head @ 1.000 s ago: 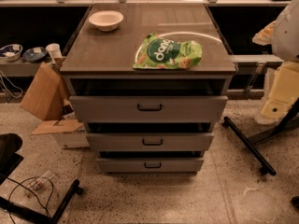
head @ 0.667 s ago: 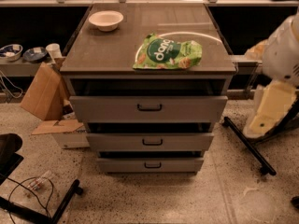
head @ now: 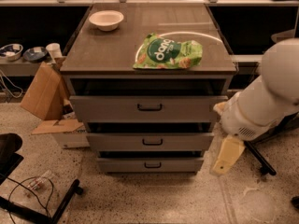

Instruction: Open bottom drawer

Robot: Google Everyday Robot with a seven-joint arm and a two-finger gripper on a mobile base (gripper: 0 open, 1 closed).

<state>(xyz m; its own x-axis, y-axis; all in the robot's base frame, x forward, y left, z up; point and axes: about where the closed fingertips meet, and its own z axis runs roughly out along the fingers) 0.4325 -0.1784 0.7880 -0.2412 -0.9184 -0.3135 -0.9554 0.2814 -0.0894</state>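
Note:
The bottom drawer [head: 150, 164] is the lowest and narrowest grey front of the cabinet, with a small black bar handle [head: 152, 164] at its centre. It sits nearly flush under the middle drawer [head: 152, 142]. My white arm [head: 266, 101] comes in from the right, beside the cabinet's right side. My gripper [head: 227, 155] hangs below it as a cream-coloured piece, to the right of the bottom drawer front and apart from the handle.
The top drawer [head: 149, 107] is the tallest front. A green snack bag [head: 168, 52] and a white bowl [head: 106, 19] lie on the cabinet top [head: 112, 50]. Cardboard [head: 44, 94] leans at the left. Black chair legs [head: 63, 202] and cables lie on the floor.
My arm has swung left and down from the right edge, toward the cabinet's right side. The gripper now hangs lower, level with the bottom drawer. The drawers have not moved.

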